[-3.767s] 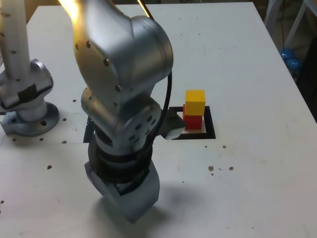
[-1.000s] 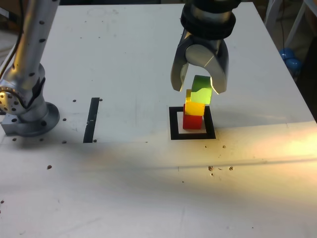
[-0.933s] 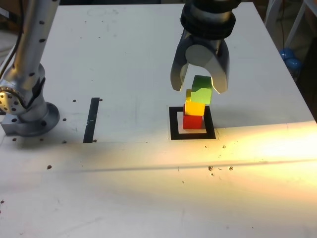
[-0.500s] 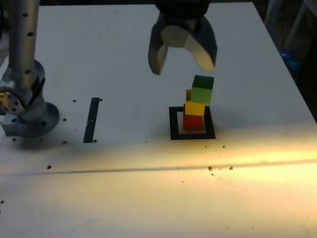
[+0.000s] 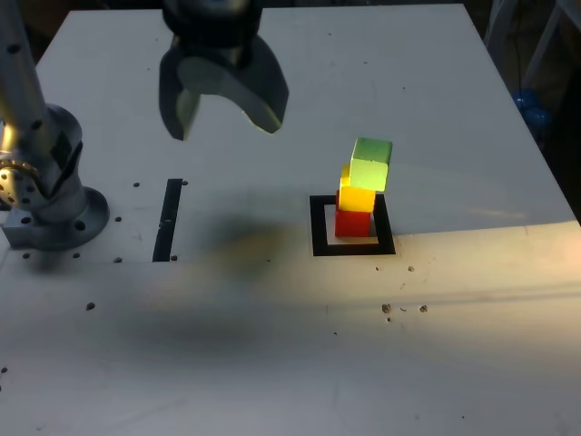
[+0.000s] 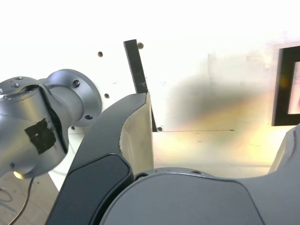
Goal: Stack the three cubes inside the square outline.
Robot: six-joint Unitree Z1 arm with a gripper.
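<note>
Three blocks stand stacked well to the exterior view's right of my gripper [image 5: 222,104], which hangs spread wide and empty: red block [image 5: 353,222] inside the tape square [image 5: 318,227], yellow block [image 5: 357,196], then green block [image 5: 370,165] overhanging. I'd retreat gently, avoiding table bumps. Glare washes out the wrist view, and the stack is cropped out of it.
</note>
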